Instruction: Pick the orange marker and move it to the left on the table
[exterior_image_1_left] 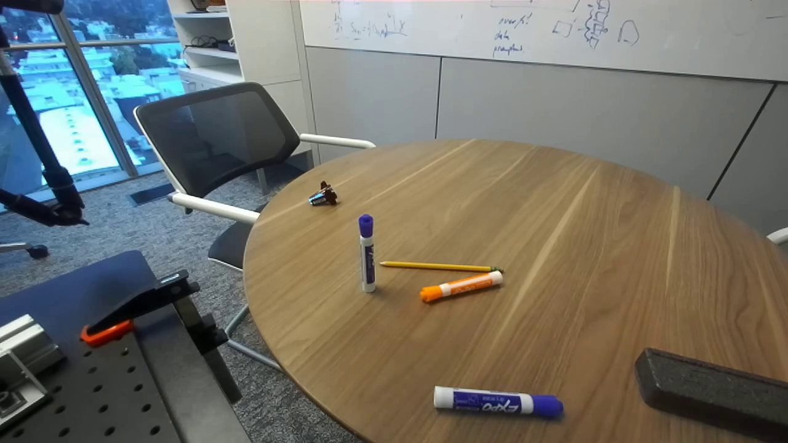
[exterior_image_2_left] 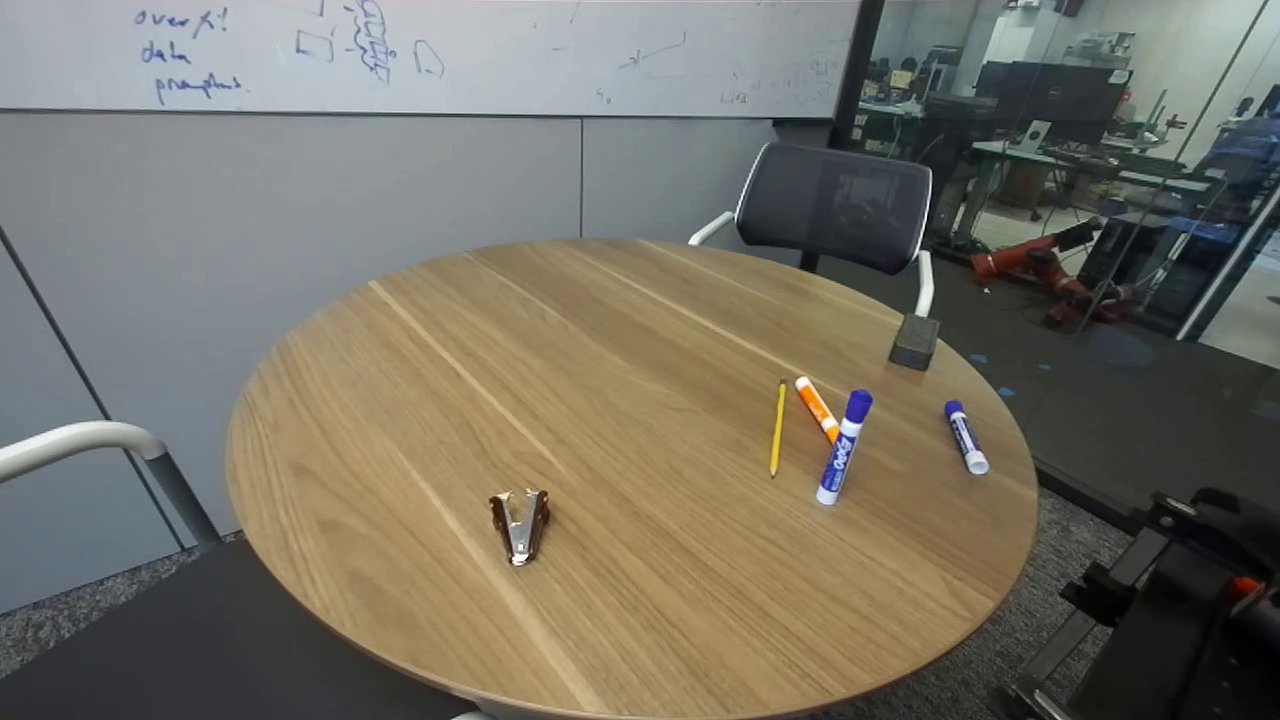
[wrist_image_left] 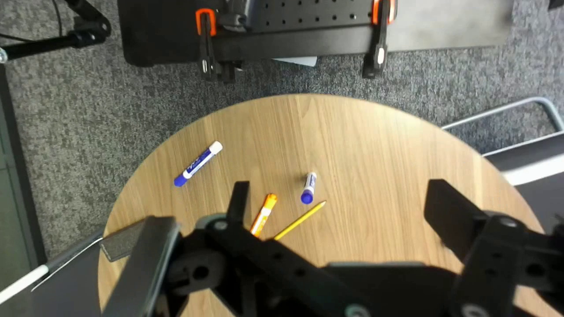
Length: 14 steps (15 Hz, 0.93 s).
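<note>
We should centre our hand (wrist_image_left: 338, 198), spread wide and unladen, over the stubby orange-and-white plastic marker (exterior_image_1_left: 462, 287), then close squarely across it, clear of the slim yellow wooden pencil (exterior_image_1_left: 440, 267). The marker lies on the round wood-grain worktop (exterior_image_1_left: 615, 277), well below the hand and off-centre.

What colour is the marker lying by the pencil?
The marker is bright orange with some white, and shows best in an exterior view.

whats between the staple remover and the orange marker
In an exterior view, the yellow pencil lies between the staple remover and the orange marker.
</note>
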Each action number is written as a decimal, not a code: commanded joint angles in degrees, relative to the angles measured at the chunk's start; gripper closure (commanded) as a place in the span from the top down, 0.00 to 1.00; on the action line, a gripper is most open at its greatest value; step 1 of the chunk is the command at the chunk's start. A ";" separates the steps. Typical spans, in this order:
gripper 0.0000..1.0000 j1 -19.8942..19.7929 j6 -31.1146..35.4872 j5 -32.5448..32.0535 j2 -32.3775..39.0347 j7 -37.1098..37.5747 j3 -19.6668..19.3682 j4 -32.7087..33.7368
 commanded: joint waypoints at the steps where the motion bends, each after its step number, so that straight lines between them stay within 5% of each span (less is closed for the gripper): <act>1: 1.00 -0.77 3.55 -1.10 13.65 3.37 -3.51 11.08; 14: 1.00 -1.54 19.59 -1.22 50.05 2.04 -16.36 28.60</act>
